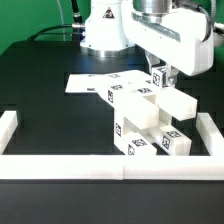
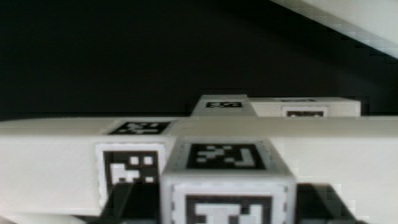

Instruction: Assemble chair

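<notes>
Chair approx. half built: slab plus several pcs stacked mid-table, just behind front rail, near marker board. Gripper clamped on tagged bar at stack's top, prob. mid-fitting. Seating it and remaining pcs still to do.

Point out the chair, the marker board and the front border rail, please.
chair (image 1: 138, 118), exterior view, middle of the stacked white pieces.
marker board (image 1: 86, 84), exterior view, flat surface near its edge.
border rail (image 1: 60, 165), exterior view, front stretch.
</notes>
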You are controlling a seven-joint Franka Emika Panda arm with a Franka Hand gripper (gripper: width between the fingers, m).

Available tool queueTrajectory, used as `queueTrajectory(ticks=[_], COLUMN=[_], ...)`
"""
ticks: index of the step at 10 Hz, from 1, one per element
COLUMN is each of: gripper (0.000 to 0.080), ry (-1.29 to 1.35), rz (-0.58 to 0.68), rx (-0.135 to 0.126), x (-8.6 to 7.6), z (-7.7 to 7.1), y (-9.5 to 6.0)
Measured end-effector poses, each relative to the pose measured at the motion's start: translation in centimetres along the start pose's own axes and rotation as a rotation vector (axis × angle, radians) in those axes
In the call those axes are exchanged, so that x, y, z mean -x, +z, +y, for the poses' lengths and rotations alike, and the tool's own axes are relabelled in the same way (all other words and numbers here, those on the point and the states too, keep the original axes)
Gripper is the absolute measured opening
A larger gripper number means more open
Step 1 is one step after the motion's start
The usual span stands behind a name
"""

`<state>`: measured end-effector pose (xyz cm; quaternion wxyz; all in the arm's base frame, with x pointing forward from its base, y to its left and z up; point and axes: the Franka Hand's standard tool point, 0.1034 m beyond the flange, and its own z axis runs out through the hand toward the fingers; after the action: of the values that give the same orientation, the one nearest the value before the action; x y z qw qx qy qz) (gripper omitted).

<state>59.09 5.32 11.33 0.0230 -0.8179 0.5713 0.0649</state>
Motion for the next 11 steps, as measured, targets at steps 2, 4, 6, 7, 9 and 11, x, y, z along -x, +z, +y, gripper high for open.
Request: queueTrajectory(ticks=[2, 4, 6, 7, 9, 11], gripper=[0.0287, 0.0287, 0.0287, 0.0287, 0.0287, 0.0287], ry=[0.120, 0.273, 0.373, 0.417, 0.554, 0.673], rz=[-0.001, -0.002, -0.002, -0.002, -0.011, -0.013], rx=[-0.001, -0.001, -0.002, -0.002, -0.007, -0.013], x=[0.05, 0.14, 0.17, 0.20, 0.43, 0.59], z=[-0.02, -0.05, -0.08, -0.10, -0.26, -0.44], y=[0.01, 0.01, 0.01, 0.01, 0.00, -0.03])
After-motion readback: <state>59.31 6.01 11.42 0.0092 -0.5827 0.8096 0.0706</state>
